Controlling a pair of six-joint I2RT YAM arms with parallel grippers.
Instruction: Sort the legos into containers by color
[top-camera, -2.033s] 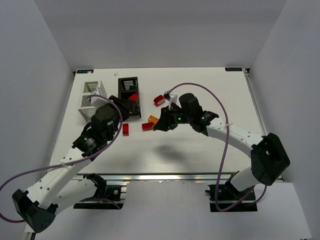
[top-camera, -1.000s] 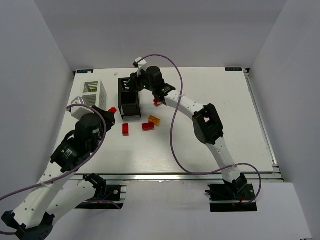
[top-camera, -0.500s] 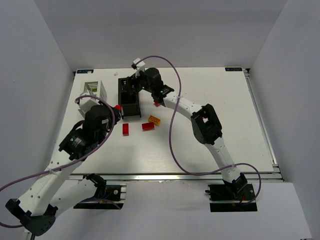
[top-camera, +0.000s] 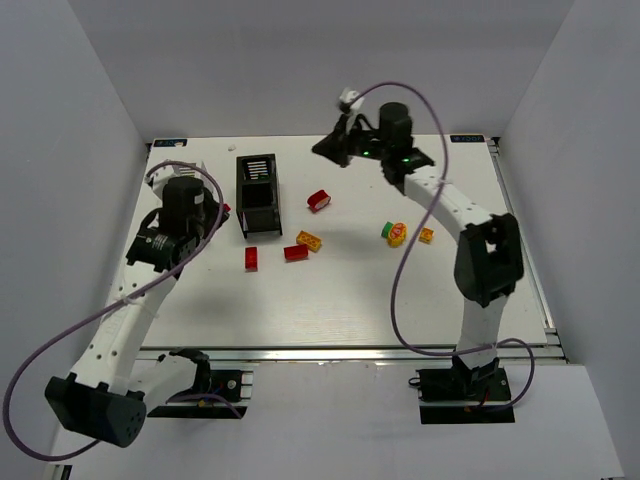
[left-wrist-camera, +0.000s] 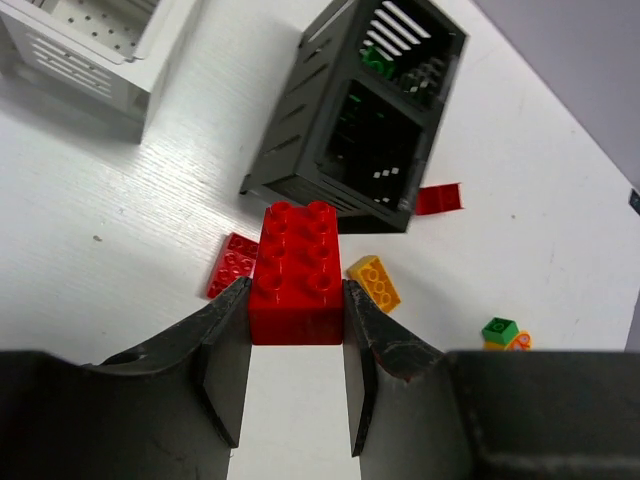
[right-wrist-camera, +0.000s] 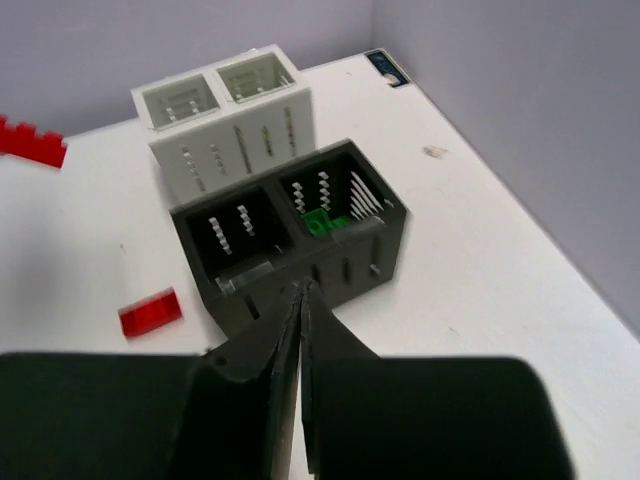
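My left gripper (left-wrist-camera: 295, 288) is shut on a red lego brick (left-wrist-camera: 296, 255) and holds it above the table, just left of the black container (top-camera: 258, 195); it shows in the top view (top-camera: 221, 209). The black container (left-wrist-camera: 360, 130) has a dark green lego (left-wrist-camera: 377, 63) in its far compartment. The white container (left-wrist-camera: 90, 40) stands left of it and is mostly hidden under my left arm in the top view. My right gripper (top-camera: 323, 148) is shut and empty, raised behind and right of the black container (right-wrist-camera: 290, 240), and shows in the right wrist view (right-wrist-camera: 300, 288).
Loose on the table are a red brick (top-camera: 319, 199), an orange-yellow brick (top-camera: 308, 240), a red brick (top-camera: 295, 252) and a flat red plate (top-camera: 251, 258). A green and yellow-orange cluster (top-camera: 395, 233) and a small orange piece (top-camera: 426, 235) lie to the right.
My right gripper has pulled back from over the black container to the back right. My left gripper has carried the red brick to the left, beside the black container.
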